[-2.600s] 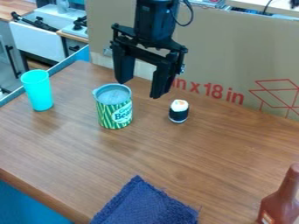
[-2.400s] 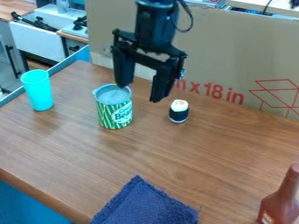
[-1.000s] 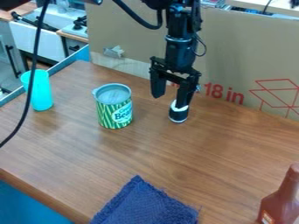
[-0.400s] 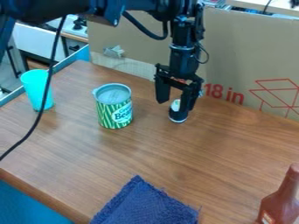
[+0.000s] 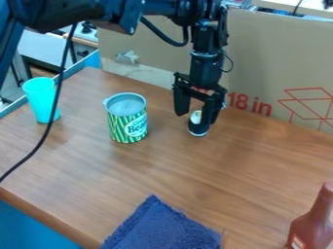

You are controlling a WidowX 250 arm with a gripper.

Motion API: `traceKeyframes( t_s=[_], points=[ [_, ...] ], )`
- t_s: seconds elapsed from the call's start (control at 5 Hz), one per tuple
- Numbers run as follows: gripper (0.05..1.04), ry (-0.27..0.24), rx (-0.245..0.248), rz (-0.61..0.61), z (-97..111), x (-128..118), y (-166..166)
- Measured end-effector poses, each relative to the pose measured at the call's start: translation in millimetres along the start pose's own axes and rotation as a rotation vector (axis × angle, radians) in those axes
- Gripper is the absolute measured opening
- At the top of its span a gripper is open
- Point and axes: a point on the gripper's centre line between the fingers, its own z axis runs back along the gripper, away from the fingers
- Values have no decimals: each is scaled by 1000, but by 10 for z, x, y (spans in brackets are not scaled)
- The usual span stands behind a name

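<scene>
The black gripper (image 5: 194, 119) hangs down at the back of the table, right of centre, its two fingers spread apart. Its right finger covers part of the sushi roll (image 5: 195, 127), a small upright piece with a white top and dark wrap; whether they touch I cannot tell. The left finger is to the left of the roll, with a gap between. Left of the gripper stands a green striped can (image 5: 127, 120) with a grey top.
A turquoise cup (image 5: 40, 99) stands at the left edge behind a hanging black cable. A dark blue cloth (image 5: 161, 227) lies at the front, and a brown bottle (image 5: 312, 223) stands at front right. A cardboard sheet (image 5: 273, 63) borders the table's back.
The gripper has moved right and away from above the can, coming down at the sushi roll. Over the last moment it has barely shifted. The can, cup, cloth and bottle are unmoved.
</scene>
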Motion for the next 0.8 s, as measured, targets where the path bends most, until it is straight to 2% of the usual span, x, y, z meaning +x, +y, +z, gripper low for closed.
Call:
traceKeyframes(
  t_s=[0.2,0.4,0.6,0.8],
  points=[
    [1001,4,4,-14,-54,32,-89],
    [948,22,6,-12,-121,47,-140],
    [676,19,18,-1,-113,64,-120],
    [549,22,39,22,-112,60,-93]
  ],
)
